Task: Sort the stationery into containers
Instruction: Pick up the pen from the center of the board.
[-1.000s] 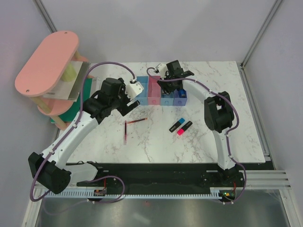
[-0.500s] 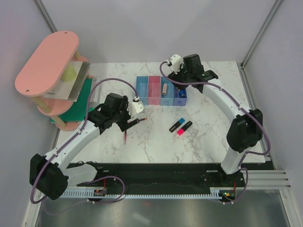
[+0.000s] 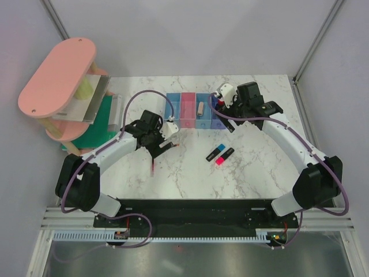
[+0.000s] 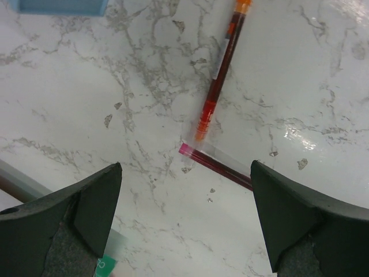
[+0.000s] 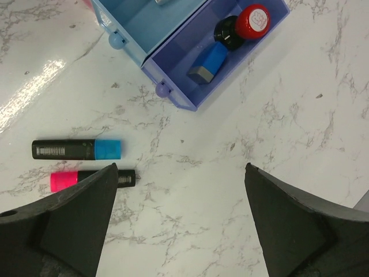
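The containers [image 3: 187, 112] stand in a joined row at the back of the table. A beige eraser [image 3: 200, 108] lies in the third bin. The purple bin [image 5: 176, 95] holds a red-black capped piece [image 5: 247, 24] and a blue block [image 5: 207, 62]. Two dark-red pens [image 4: 222, 69] [image 4: 222, 168] lie in an L on the marble. My left gripper [image 4: 184, 225] hovers open just above them [image 3: 161, 145]. A blue highlighter [image 5: 75, 149] and a pink highlighter [image 5: 63, 180] lie side by side. My right gripper [image 5: 179, 225] is open and holds nothing, near the purple bin's front right corner [image 3: 229, 122].
A big pink oval-topped shelf rack [image 3: 57, 78] stands at the far left, with a green sheet [image 3: 98, 124] at its foot. A corner of the leftmost light blue bin [image 4: 57, 6] shows at the top of the left wrist view.
My right gripper has opened wide and swung right and back from over the bins. My left arm has dropped almost straight down toward the pens.
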Controlling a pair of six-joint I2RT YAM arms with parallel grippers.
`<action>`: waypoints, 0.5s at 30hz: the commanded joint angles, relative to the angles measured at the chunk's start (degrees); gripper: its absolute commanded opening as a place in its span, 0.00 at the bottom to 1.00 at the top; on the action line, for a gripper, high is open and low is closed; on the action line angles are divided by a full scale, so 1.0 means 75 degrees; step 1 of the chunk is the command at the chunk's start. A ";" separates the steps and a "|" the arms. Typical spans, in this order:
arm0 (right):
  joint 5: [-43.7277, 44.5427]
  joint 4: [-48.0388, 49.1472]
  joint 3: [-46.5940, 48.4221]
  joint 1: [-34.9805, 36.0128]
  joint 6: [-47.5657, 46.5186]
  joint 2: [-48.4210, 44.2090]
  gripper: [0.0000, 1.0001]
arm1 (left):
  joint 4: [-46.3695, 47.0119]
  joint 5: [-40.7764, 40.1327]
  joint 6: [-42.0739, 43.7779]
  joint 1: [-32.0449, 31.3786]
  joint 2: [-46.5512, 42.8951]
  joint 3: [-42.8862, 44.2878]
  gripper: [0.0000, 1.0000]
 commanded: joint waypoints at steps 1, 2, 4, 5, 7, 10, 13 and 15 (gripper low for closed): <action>0.0004 0.0008 -0.0105 -0.0109 0.0021 -0.0421 0.98 | -0.0387 -0.0492 -0.1388 0.0202 0.0107 0.0520 1.00; 0.0004 0.0008 -0.0094 -0.0121 0.0044 -0.0398 0.98 | -0.0481 -0.0492 -0.1541 0.0237 0.0166 0.0567 1.00; -0.0043 -0.0004 -0.0059 -0.0144 0.0068 -0.0339 0.98 | -0.0785 -0.0201 -0.1951 0.0343 0.0225 0.0695 1.00; -0.0043 -0.0004 -0.0035 -0.0144 0.0079 -0.0316 0.98 | -0.0868 -0.0071 -0.2069 0.0366 0.0236 0.0719 1.00; -0.0066 0.0008 0.0046 -0.0144 0.0114 -0.0269 0.98 | -0.1044 0.0152 -0.2338 0.0401 0.0283 0.0720 0.99; -0.0078 0.0020 0.0082 -0.0156 0.0126 -0.0245 0.98 | -0.1138 0.0316 -0.2526 0.0413 0.0319 0.0614 0.97; -0.0090 0.0043 0.0059 -0.0168 0.0138 -0.0210 0.98 | -0.1185 0.0328 -0.2691 0.0401 0.0389 0.0450 0.94; -0.0125 0.0055 0.0035 -0.0191 0.0150 -0.0210 0.98 | -0.1185 0.0305 -0.2796 0.0401 0.0435 0.0310 0.93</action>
